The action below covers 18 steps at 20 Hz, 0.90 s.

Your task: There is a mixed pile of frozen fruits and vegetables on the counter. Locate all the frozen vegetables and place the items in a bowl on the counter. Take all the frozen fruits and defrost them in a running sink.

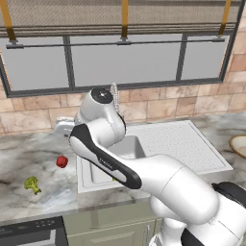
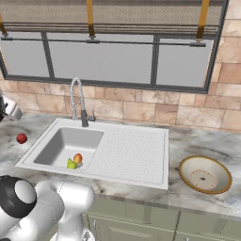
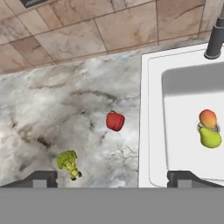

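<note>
Broccoli (image 3: 68,162) lies on the marble surface (image 3: 65,105) at lower left of the hand view, pale stem pointing toward the bottom edge; in the left base view it sits at lower left. Red piece (image 3: 115,120) rests on the same surface, up and to the right of the broccoli and apart from it, near the left rim of the sink (image 3: 151,131). Inside the basin, at right of the hand view, the orange-red fruit (image 3: 208,118) and the yellow-green fruit (image 3: 210,138) lie touching over the drain. Faucet (image 2: 77,101) stands at the back edge of the sink. Tan bowl (image 2: 205,174) sits on the surface at lower right of the right base view, well apart from the sink basin. Claw (image 3: 112,178) hangs above the surface with its jaws spread wide, gripping nothing.
</note>
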{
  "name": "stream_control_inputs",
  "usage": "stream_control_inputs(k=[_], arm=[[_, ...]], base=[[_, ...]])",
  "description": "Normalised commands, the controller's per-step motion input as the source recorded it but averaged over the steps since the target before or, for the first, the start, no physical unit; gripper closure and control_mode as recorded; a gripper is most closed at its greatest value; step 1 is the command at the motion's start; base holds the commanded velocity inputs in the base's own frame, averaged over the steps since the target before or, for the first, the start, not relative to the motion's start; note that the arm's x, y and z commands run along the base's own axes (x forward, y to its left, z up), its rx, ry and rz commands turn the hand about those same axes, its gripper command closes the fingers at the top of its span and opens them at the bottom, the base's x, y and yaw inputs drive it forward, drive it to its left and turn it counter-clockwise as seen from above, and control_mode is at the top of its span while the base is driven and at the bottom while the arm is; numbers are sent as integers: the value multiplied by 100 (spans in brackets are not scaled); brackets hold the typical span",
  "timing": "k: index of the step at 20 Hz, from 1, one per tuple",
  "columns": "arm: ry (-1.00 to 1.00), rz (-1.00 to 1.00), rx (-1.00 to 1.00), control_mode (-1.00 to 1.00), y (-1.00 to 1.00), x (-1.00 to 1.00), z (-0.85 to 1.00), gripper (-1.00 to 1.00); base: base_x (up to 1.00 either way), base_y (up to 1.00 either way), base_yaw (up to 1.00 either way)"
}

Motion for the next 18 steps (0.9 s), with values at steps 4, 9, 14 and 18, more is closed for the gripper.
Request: stream_control_inputs(k=[4, 9, 14, 18], arm=[[2, 1, 0, -100, 0, 15, -20, -100], [1, 1, 0, -100, 0, 20, -26, -100], [0, 2, 0, -100, 4, 17, -31, -100], [0, 0, 0, -100, 14, 23, -27, -100]], base=[[0, 0, 0], [0, 0, 0], [0, 0, 0], [0, 0, 0]])
